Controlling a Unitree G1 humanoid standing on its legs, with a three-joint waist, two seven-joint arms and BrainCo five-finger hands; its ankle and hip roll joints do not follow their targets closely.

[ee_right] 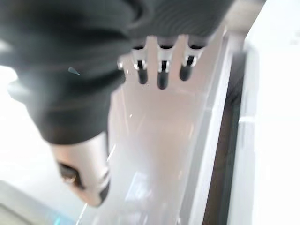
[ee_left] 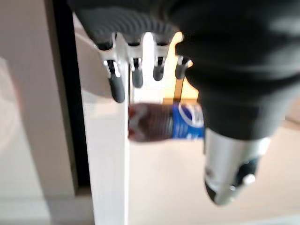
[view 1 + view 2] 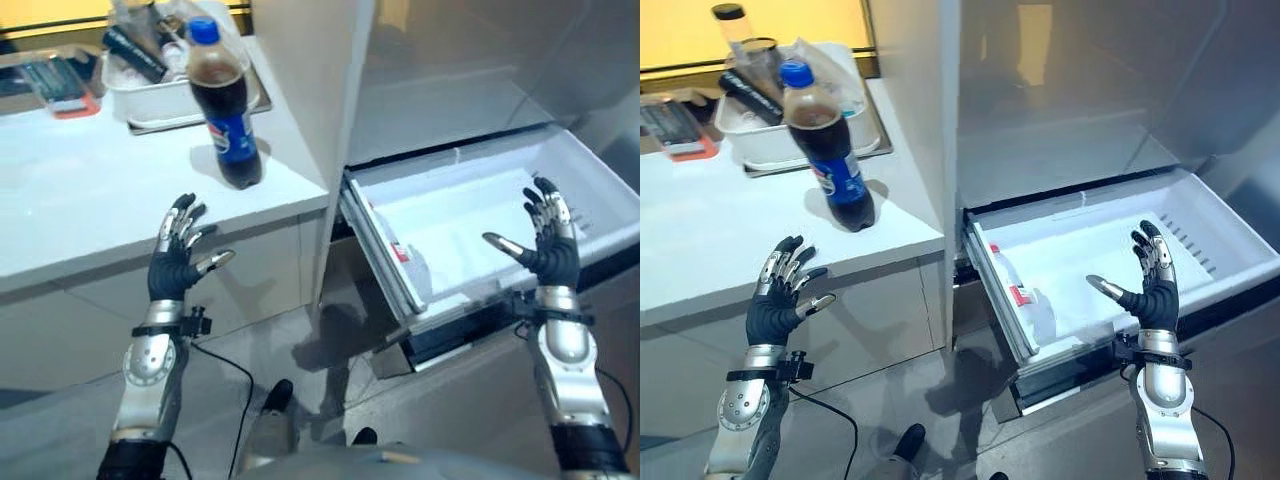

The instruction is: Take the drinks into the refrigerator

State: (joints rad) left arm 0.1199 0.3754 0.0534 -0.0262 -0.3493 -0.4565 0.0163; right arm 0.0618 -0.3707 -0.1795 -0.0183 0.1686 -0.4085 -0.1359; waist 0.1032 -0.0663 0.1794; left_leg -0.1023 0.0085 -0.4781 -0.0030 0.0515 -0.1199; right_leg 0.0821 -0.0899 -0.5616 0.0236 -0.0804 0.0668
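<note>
Silver fingers on your left hand (image 3: 176,262) are spread and empty, raised short of the cola bottle (image 3: 222,105), which stands upright near the counter (image 3: 90,200) edge, within easy reach. Your right hand (image 3: 548,245) is splayed too, poised above the pulled-out refrigerator drawer (image 3: 1230,235), where a pale bottle (image 3: 1025,297) already lies.

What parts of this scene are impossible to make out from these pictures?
- Tray contents, eye views: jumbled and partly cut off at the top edge.
- Cola bottle, left wrist view: blurred, and its top is hidden behind the left robot hand.
- White bottle in the drawer: lies against the side wall, its label too small to tell.
- Drawer inside, right wrist view: blurred past the right robot hand.
</note>
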